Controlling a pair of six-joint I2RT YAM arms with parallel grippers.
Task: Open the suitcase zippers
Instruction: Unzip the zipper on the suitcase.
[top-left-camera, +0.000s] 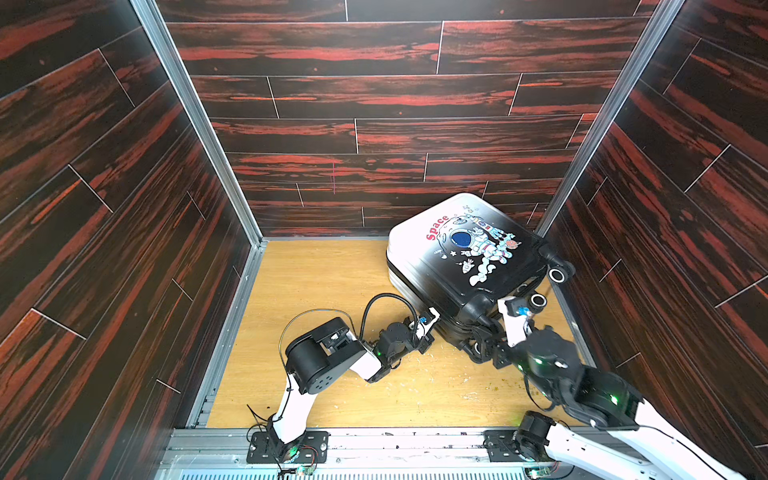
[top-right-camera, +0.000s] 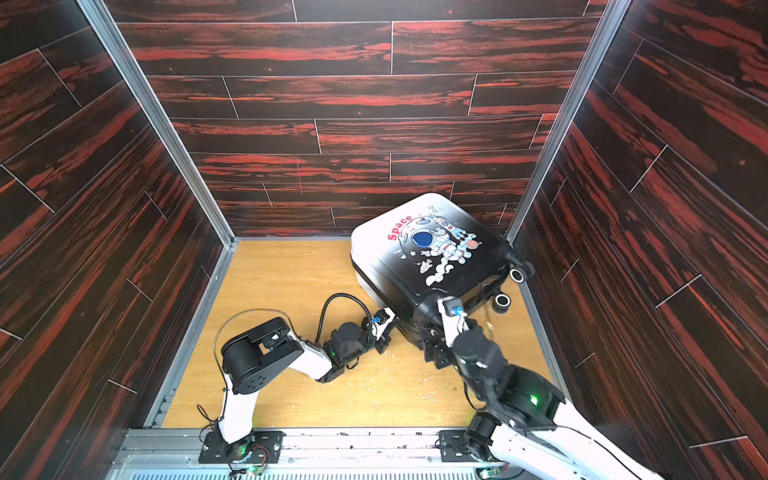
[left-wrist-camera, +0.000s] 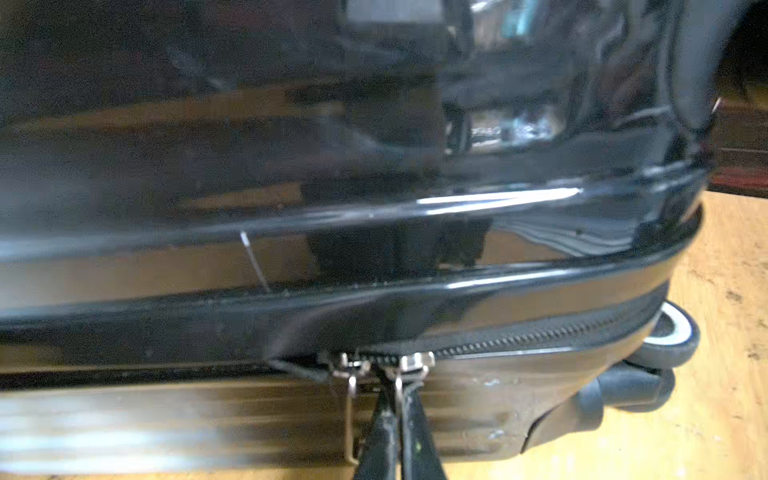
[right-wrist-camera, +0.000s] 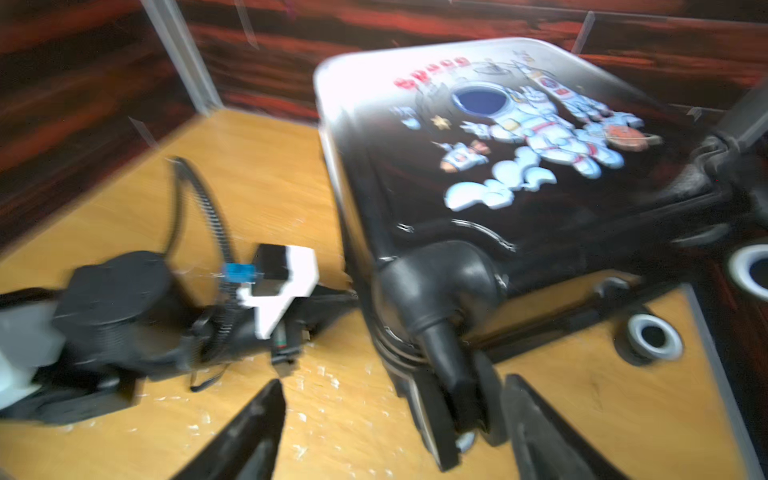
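The suitcase (top-left-camera: 457, 257) lies flat at the back right of the floor, astronaut print up, and shows in both top views (top-right-camera: 419, 266). Its zippers (left-wrist-camera: 540, 336) run along the dark side seam, with two silver sliders (left-wrist-camera: 415, 359) close together. My left gripper (left-wrist-camera: 395, 419) is shut on the zipper pull of the right slider; the other pull (left-wrist-camera: 351, 415) hangs free. From above, the left gripper (top-left-camera: 432, 334) presses against the case's near side. My right gripper (right-wrist-camera: 395, 428) stands open, its fingers (right-wrist-camera: 249, 436) wide either side of the case's near corner wheel leg (right-wrist-camera: 449, 365).
Two white-rimmed wheels (top-left-camera: 557, 274) (top-left-camera: 538, 300) stick out toward the right wall. Dark red wood-look walls close in three sides, and the case sits near the back right corner post (top-left-camera: 582, 166). The wooden floor (top-left-camera: 324, 291) carries small pale crumbs.
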